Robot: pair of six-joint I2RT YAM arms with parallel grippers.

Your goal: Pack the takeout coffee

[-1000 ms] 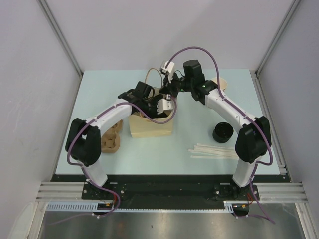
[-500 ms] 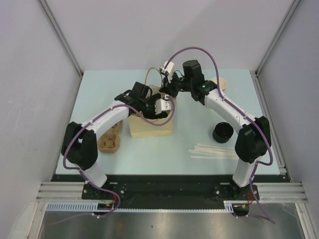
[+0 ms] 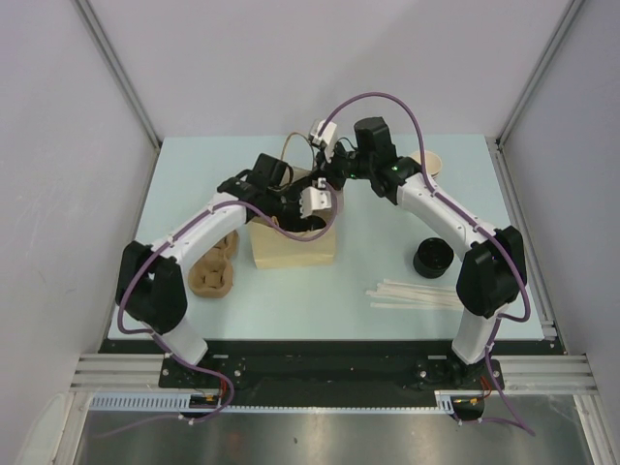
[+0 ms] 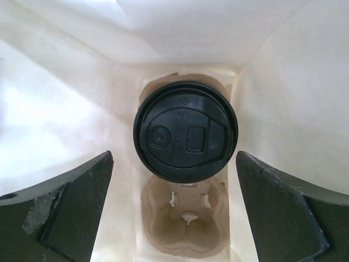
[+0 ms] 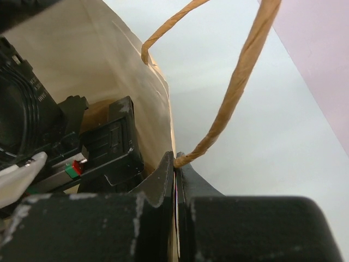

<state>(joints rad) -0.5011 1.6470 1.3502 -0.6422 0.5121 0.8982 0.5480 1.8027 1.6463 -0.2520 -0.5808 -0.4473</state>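
In the left wrist view the takeout coffee [image 4: 185, 131], a cup under a round black lid, stands in the far pocket of a brown pulp carrier [image 4: 185, 229] at the bottom of the paper bag [image 4: 60, 114]. My left gripper [image 4: 174, 210] hangs above it inside the bag, open, fingers [image 4: 71, 213] wide apart and touching nothing. From above, the left gripper [image 3: 312, 203] is in the mouth of the bag [image 3: 291, 247]. My right gripper [image 5: 175, 166] is shut on the bag's rim beside the twine handle [image 5: 240, 82]; from above the right gripper [image 3: 334, 179] is at the bag's far right corner.
A stack of black lids [image 3: 433, 258] and several white sticks [image 3: 417, 294] lie right of the bag. Brown pulp carriers [image 3: 215, 271] sit to its left. A stack of tan cups [image 3: 429, 160] lies at the back right, behind the right arm.
The left arm's elbow has swung to the left and its wrist has shifted slightly back and left over the bag. The right arm holds still on the rim.
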